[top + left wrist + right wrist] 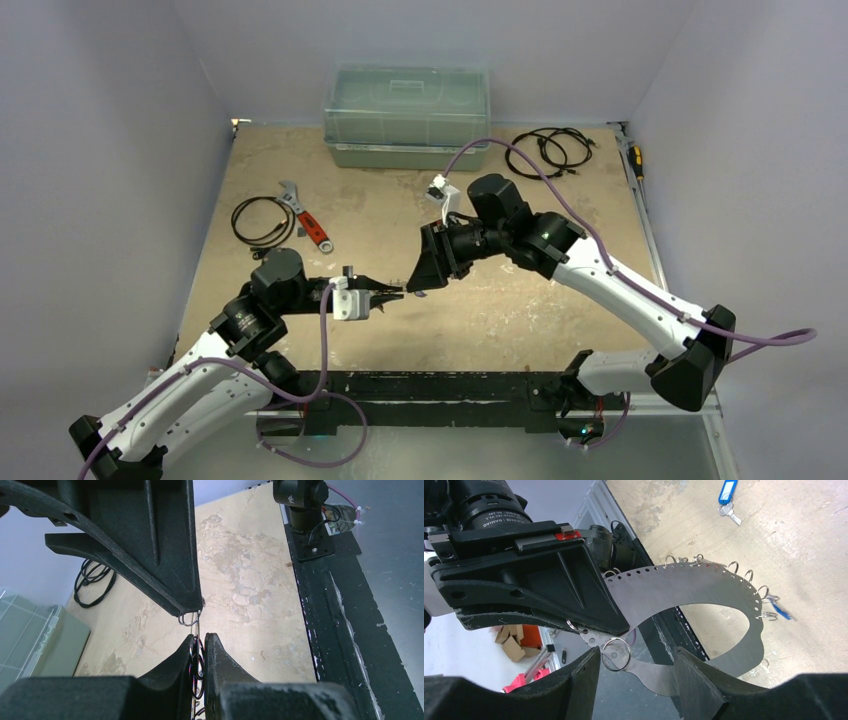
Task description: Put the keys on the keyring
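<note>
1. Cable (257, 220) in a black coil lies at the left of the worktop (520, 300), just beside a wrench (305, 222) with a red handle.
2. The left hand (396, 294) reaches rightward over the middle of the worktop. Its fingers are pressed almost together, clamped on the thin metal of the keyring.
3. A clear lidded box (407, 115) stands at the far edge, behind both hands.
4. The keyring (704, 582) is a flat silvery band with small holes along its outer rim. It is held up between the two hands, and several small wire rings (749, 575) hang in the holes.
5. The right hand (638, 655) faces the left one, fingers well apart, one on either side of the keyring's lower band. A split ring (615, 654) sits between them, close to one fingertip. Whether either finger touches the band, I cannot tell.
6. A key (727, 492) with a blue tag lies loose on the worktop, well apart from the keyring.
7. More black cables (550, 150) lie at the far right.
</note>
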You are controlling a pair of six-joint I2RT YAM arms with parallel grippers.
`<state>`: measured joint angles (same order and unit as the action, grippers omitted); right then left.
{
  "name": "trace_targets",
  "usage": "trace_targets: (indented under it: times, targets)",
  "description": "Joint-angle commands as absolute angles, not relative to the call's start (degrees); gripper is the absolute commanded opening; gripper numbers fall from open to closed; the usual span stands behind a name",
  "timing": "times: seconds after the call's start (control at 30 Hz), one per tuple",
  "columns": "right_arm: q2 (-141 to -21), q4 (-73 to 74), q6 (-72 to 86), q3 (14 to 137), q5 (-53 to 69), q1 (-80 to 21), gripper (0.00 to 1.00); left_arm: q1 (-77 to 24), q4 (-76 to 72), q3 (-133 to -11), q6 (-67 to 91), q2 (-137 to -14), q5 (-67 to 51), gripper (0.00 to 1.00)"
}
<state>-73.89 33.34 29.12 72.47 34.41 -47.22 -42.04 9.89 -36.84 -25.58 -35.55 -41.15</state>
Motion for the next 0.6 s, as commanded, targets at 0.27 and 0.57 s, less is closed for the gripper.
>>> trace_targets:
  times: [0.27,0.57]
  targets:
    - [-71.5,33.0,29.8,76.2,30.1,-47.3,0.55,-42.5,5.1,-36.7,-25.3,-35.2,-42.9,0.00]
    - [-71.9,32.3,30.3,75.5,32.3,-47.3,0.48,-42.6,5.0,-36.7,-25.2,-35.3,-42.7,0.00]
